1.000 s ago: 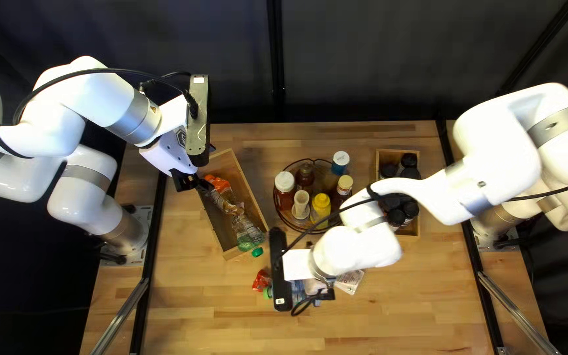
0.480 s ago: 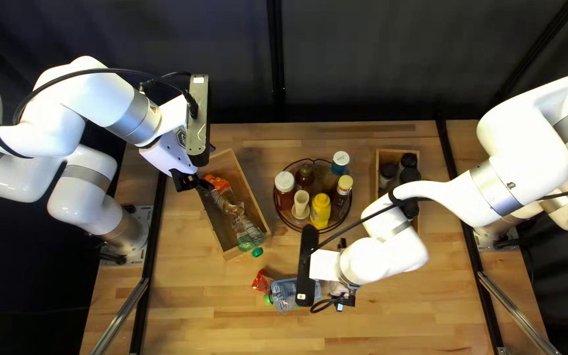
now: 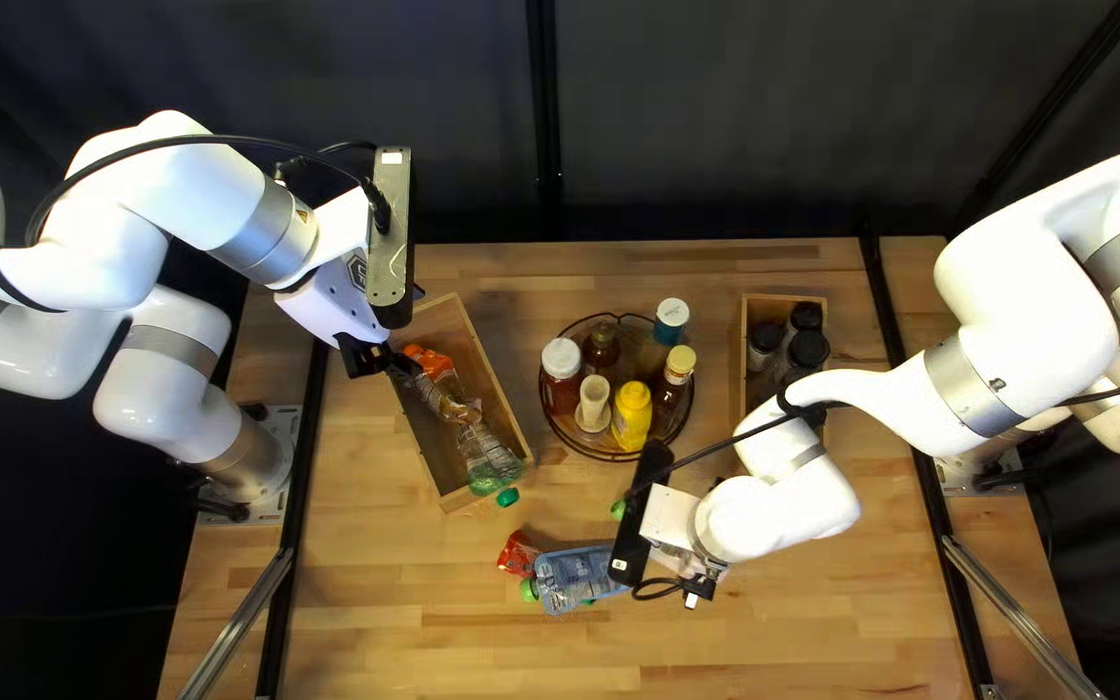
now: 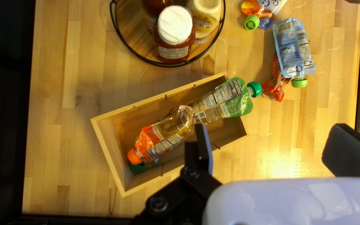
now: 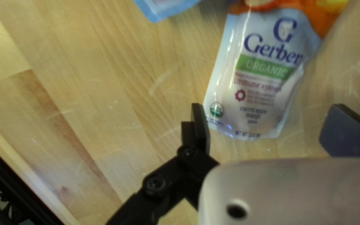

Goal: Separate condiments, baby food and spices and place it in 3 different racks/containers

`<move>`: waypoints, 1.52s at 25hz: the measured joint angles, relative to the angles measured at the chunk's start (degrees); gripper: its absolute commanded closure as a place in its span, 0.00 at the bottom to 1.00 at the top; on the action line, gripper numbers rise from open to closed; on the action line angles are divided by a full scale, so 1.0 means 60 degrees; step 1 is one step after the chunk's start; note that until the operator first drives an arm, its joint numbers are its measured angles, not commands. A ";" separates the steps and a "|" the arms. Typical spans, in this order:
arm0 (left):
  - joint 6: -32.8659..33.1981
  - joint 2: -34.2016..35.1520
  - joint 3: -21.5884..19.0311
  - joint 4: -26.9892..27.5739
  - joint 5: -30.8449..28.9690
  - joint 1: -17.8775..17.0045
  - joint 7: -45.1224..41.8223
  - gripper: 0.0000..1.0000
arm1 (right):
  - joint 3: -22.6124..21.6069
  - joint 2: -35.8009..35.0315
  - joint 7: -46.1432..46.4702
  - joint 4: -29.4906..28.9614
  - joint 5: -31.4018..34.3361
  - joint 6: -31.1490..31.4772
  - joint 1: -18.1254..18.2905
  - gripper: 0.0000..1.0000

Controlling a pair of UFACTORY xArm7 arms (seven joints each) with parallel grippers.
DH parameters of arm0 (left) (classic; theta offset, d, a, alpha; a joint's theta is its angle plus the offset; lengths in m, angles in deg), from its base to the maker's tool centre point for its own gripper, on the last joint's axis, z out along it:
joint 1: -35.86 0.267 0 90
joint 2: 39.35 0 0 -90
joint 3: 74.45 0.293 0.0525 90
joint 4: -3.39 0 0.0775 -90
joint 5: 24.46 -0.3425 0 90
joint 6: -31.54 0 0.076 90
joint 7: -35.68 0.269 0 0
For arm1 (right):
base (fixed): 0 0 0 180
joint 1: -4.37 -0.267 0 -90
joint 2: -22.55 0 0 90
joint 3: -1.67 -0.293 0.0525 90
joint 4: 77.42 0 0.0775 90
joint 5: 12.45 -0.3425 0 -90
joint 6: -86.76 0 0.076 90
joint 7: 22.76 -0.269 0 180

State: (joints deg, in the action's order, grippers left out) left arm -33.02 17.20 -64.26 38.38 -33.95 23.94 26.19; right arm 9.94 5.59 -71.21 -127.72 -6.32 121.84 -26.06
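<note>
On the table (image 3: 456, 648), toward its near edge, a pale pouch (image 5: 255, 83) lies under the right gripper (image 5: 267, 121), fingers spread. I'd centre them, go low, squeeze gently; left gripper (image 4: 268, 141) gapes empty too.

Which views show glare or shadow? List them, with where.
Left wrist view: glare on the table between the left end effector's fingers, shadow inside the wooden box. Right wrist view: small glints along the white pouch's end. Top left view: dim curtain behind a brighter table.
</note>
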 measured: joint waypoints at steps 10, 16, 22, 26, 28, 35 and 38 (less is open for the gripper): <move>0.0000 0.0000 0.0000 0.0000 0.0000 0.0000 0.0000 0.00 | -0.0193 -0.0336 0.0545 -0.0455 -0.0246 -0.0117 0.0152 1.00; 0.0000 0.0000 0.0000 0.0000 0.0000 0.0000 0.0000 0.00 | -0.0331 -0.0680 0.1591 -0.1213 -0.0437 -0.0084 0.0556 1.00; 0.0000 0.0000 0.0000 0.0000 0.0000 0.0000 0.0000 0.00 | -0.0510 -0.1175 0.2995 -0.2057 -0.0797 -0.0096 0.1315 1.00; 0.0000 0.0000 0.0000 0.0000 0.0000 0.0000 0.0000 0.00 | -0.0685 -0.1665 0.3861 -0.2792 -0.1075 -0.0098 0.1860 0.95; 0.0000 0.0000 0.0000 0.0000 0.0000 0.0000 0.0000 0.00 | -0.0805 -0.1913 0.4276 -0.3131 -0.1219 -0.0098 0.2116 0.05; 0.0000 0.0000 0.0000 0.0000 0.0000 0.0000 0.0000 0.00 | -0.1009 -0.1270 0.4808 -0.2649 -0.1354 -0.0320 0.2369 0.00; 0.0000 0.0000 0.0000 0.0000 0.0000 0.0000 0.0000 0.00 | -0.0962 -0.0398 0.4597 -0.1901 -0.1082 -0.0499 0.2170 0.00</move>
State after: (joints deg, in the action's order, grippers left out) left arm -33.02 17.20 -64.26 38.38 -33.95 23.94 26.19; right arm 4.17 3.20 -43.63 -139.13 -12.81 118.84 -13.04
